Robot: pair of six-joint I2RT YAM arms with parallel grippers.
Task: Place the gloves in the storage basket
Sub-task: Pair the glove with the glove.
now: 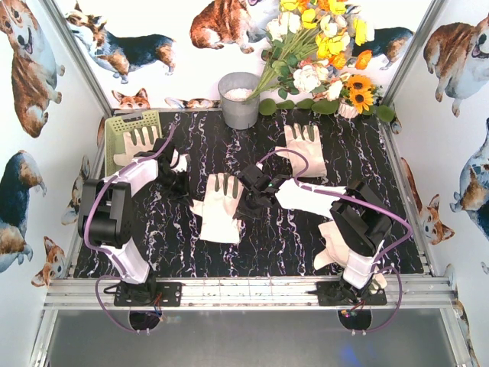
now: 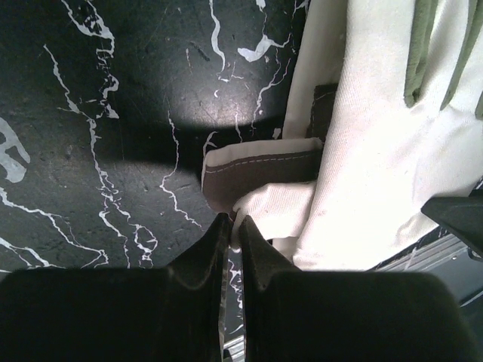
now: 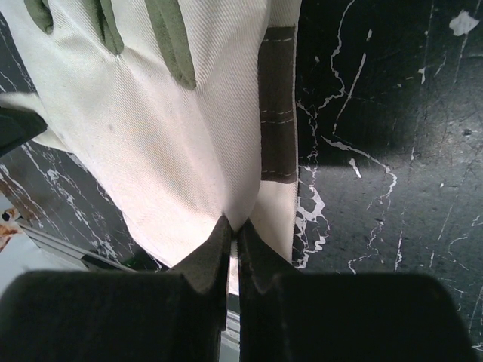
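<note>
While white-veined black marble covers the surface (image 1: 267,246), corgi-printed walls (image 1: 46,153) close in three sides. One of the gloves (image 1: 220,208) lies mid-surface, with others to its right, and one sits in the storage basket (image 1: 114,134) at the back-left corner. Bare room runs along the front rail (image 1: 244,290). The right gripper (image 3: 234,226) has its fingers pinching glove fabric. The left gripper (image 2: 230,225) has its fingers pressed together at a glove's thumb, but whether they grip it is unclear.

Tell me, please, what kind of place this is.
Probably a small enclosed robot test booth: white walls printed with corgis close in a black marble-patterned tabletop, and two robot arms are bolted to an aluminium rail at its near edge.
</note>
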